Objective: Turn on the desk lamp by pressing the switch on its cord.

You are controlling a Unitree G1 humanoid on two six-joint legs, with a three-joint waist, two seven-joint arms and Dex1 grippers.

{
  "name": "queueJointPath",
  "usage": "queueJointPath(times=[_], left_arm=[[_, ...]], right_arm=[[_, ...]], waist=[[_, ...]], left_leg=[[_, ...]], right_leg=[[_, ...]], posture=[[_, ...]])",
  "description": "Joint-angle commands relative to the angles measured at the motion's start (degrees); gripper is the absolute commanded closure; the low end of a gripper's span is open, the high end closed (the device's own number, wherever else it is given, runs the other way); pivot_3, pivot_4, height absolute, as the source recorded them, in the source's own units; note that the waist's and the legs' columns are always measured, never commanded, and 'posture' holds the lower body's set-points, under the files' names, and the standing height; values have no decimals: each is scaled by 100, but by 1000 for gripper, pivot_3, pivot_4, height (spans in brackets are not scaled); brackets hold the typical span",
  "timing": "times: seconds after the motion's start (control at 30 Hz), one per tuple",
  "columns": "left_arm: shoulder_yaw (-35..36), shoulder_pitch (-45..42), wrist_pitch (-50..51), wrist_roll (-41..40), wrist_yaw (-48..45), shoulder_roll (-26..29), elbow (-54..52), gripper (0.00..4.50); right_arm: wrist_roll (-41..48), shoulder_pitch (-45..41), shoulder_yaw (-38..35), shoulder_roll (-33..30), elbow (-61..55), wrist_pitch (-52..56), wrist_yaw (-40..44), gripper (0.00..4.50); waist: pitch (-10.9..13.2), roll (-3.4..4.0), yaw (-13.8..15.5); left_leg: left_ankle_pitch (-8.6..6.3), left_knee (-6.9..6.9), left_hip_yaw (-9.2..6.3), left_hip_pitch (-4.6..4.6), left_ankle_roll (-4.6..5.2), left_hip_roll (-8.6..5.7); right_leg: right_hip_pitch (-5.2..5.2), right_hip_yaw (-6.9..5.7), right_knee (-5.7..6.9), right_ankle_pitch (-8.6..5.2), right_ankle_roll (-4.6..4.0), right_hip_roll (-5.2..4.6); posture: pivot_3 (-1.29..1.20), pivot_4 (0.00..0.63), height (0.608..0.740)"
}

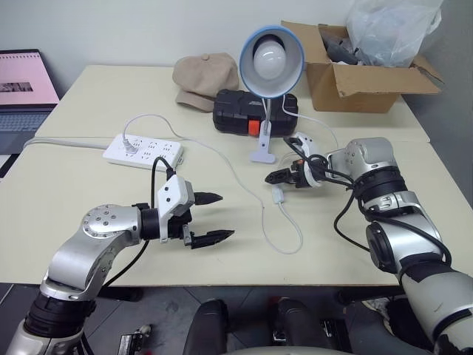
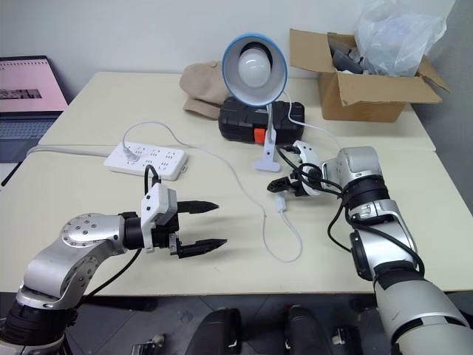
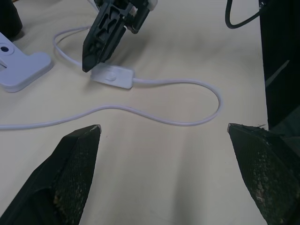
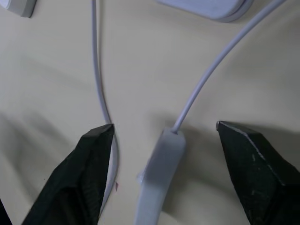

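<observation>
Your target, the switch (image 1: pixel 278 195), lies flat on the table (image 1: pixel 89 96), just in front of the desk lamp's white clamp base and slightly toward your right arm's side of it. The cord (image 1: pixel 292 235) leaves the switch on the near side, swings through a loop toward the table's front edge, then runs back past the switch toward the power strip (image 1: pixel 143 152), which sits well off to the left of the switch. The desk lamp (image 1: pixel 270 61) stands upright just behind the switch, its blue shade facing you and the bulb unlit. Your right gripper (image 1: pixel 275 177) is directly over the switch, angled down at it from the right; in the right wrist view the switch (image 4: pixel 157 178) sits between the two black fingers (image 4: pixel 91 176), which are spread apart on either side of it with a stretch of cord running by the left one. From the left wrist view the fingertips hang at the far end of the switch (image 3: pixel 112 76), very close to it, but you cannot tell whether they touch. Your left gripper (image 1: pixel 214 217) hovers well to the left of the switch and nearer to you, pointing toward it with its fingers spread wide and nothing between them. Behind the lamp, farther from the switch, sit a black case (image 1: pixel 236 111), a tan cap (image 1: pixel 203 80) and a cardboard box (image 1: pixel 355 78).
</observation>
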Motion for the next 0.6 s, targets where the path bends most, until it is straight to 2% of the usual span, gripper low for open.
queueJointPath(times=[0.03, 0.33, 0.47, 0.6], left_arm=[[42, -2, -107, 19, -21, 34, -128, 0], [74, -20, -137, 18, -82, 60, -44, 0], [127, -111, -68, -56, -84, 26, 50, 0], [634, -653, 861, -1004, 273, -328, 452, 0]], right_arm=[[18, -150, -73, 90, -29, 35, 137, 1858], [2, -154, -244, -18, 81, 46, 180, 4034], [70, -145, -418, -69, 3, 105, 161, 4142], [242, -63, -819, -24, -410, -384, 164, 4142]], waist=[[0, 0, -8], [0, 1, -36], [1, 1, -37], [1, 1, -34]], left_leg=[[0, 0, 0, 0, 0, 0], [0, -1, 0, -4, 0, -2], [0, -1, -1, -4, 0, -2], [0, 0, -2, -5, 0, -1]], right_leg=[[0, 0, 0, 0, 0, 0], [-2, 0, -3, 2, -4, -1], [-2, -1, -2, 0, -1, -1], [-2, -2, -2, 0, -1, -1]], posture=[[0, 150, 740], [0, 150, 740], [0, 150, 740], [0, 150, 740]])
